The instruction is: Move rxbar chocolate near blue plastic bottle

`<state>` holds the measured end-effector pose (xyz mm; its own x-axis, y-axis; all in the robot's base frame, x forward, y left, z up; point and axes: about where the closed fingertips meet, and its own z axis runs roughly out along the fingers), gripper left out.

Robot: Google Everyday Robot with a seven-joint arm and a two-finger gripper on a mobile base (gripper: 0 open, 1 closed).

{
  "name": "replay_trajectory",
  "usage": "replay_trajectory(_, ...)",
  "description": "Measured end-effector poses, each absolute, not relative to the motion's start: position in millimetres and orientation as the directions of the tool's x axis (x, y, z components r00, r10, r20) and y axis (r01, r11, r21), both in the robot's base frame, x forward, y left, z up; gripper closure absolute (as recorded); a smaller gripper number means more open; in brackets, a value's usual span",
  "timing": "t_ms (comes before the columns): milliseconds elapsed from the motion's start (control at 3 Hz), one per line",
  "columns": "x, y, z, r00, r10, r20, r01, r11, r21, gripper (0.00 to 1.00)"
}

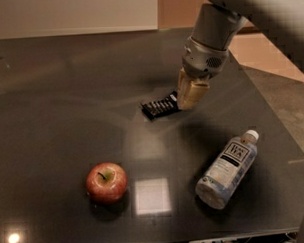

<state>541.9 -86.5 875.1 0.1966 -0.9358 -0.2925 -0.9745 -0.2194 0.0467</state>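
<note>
The step in hand is, as I judge it, the drawing away from the bar: the gripper (185,103) stands a little to 1 o'clock of the table's middle, and its tan fingers (192,90) are clear of the right end of the rxbar chocolate (159,106). The bar lies free of the fingers toward 9 o'clock, its white lines showing. It rests on the surface.

The blue plastic bottle (226,169) lies on its side, well apart from the bar, at about 5 o'clock of it. Its white cap points to 1 o'clock. The next move, I think, calls for gripping the bar, bringing it toward 5 o'clock, lowering it onto the free surface just beside the bottle, and only then releasing the fingers. The bottle is round and lying down, so a push from the arm could make it roll.

A red apple (106,182) stands at 7 o'clock of the bar, away from this path.

The table (56,97) is dark and glossy; it mirrors a pale square of light (152,196) between apple and bottle. Behind it at 11 o'clock there is a light wall (73,13), and at 3 o'clock a warm-coloured floor (259,52)
</note>
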Motion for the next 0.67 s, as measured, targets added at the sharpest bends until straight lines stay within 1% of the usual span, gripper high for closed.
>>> replay_trajectory(333, 526.5, -93.3, 881.2, 0.139, -0.939, -0.314, -0.984, -0.168, 0.067, 1.0)
replay_trajectory(667, 533.1, -89.3, 880.6, 0.138, -0.936, -0.323, -0.986, -0.16, 0.042, 0.84)
